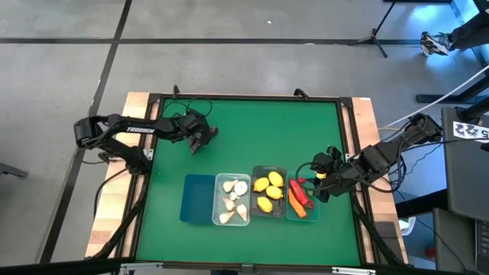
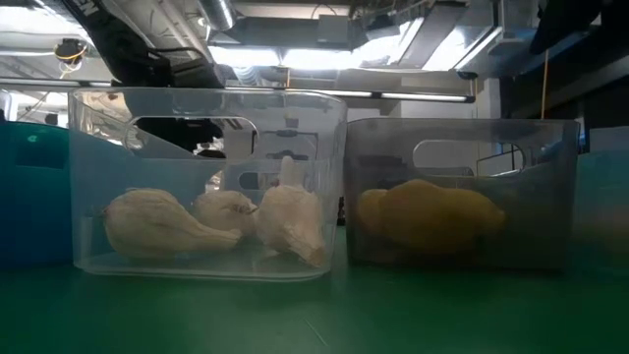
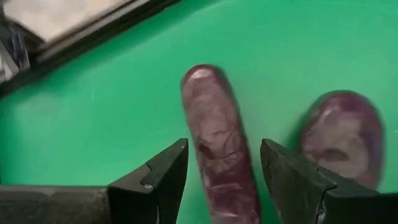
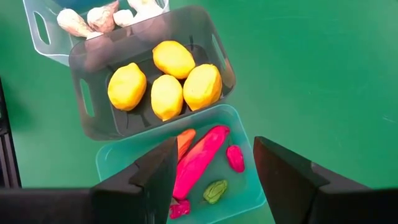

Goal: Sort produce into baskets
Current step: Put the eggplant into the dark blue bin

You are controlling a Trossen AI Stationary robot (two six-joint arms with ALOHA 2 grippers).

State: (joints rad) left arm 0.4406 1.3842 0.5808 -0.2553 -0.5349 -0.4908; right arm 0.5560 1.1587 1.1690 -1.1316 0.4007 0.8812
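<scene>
Your green worktop (image 1: 244,137) fills the centre of the overhead frame, four baskets lined along its lower middle: blue basket (image 1: 198,198) empty, clear basket (image 1: 232,199) with garlic, grey basket (image 1: 269,192) with lemons (image 4: 164,81), teal basket (image 1: 299,205) with red and orange pieces. At centre left, your left pincer (image 1: 201,140) stands open astride one purple eggplant (image 3: 219,155), apparently lined up for a grasp; a second eggplant (image 3: 343,137) lies just beside. At lower right, your right pincer (image 1: 321,182) hangs open and empty over the teal basket.
</scene>
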